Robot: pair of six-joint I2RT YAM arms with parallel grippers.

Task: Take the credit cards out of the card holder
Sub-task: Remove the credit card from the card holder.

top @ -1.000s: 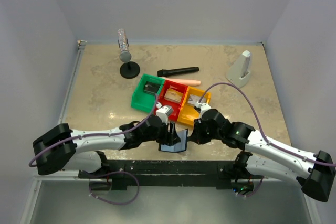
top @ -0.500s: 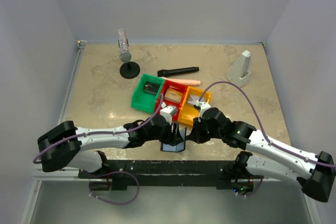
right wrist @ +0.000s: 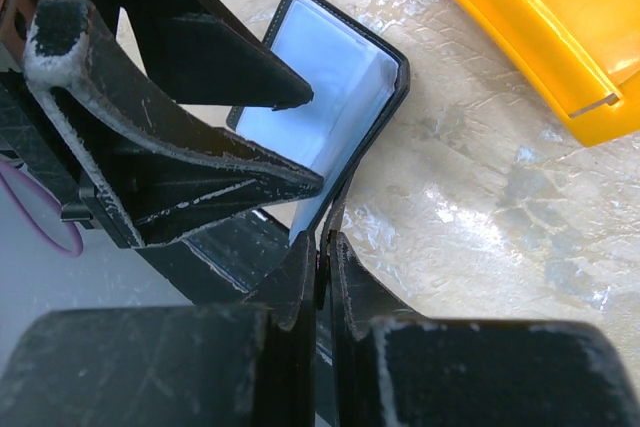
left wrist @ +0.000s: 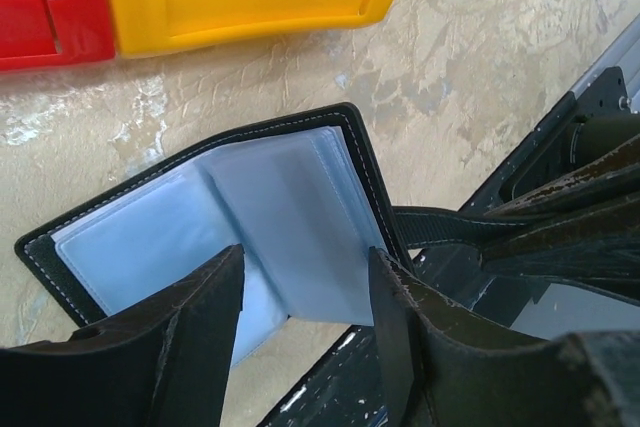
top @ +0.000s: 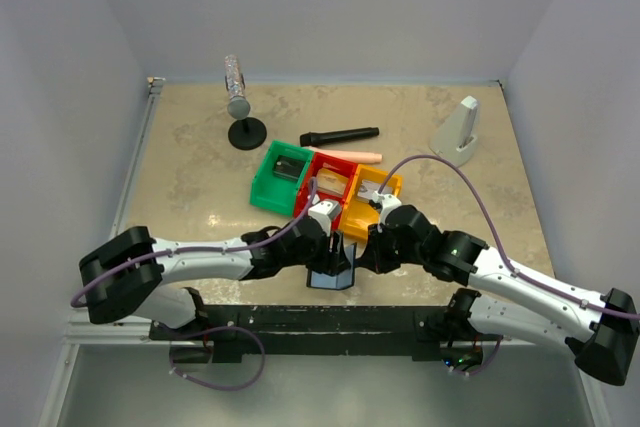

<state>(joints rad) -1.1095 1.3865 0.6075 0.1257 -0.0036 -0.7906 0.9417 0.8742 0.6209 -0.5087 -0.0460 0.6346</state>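
I am bringing my spread left tool (left wrist: 305, 269) closer to reach inside; right tool (right wrist: 322, 242) is pinching the holder (left wrist: 290, 187).

White arm links (top: 200, 247), black joints (top: 115, 282), looping purple cables (top: 425, 160), scuffed matte-black jaws

The left fingers (left wrist: 200, 337) have slid rightward — farther over the open card holder (left wrist: 290, 197); the left arm (top: 200, 252) reached along.

A beige marbled table (top: 200, 162) sits enclosed by plain pale lavender walls (top: 330, 7) on three sides.
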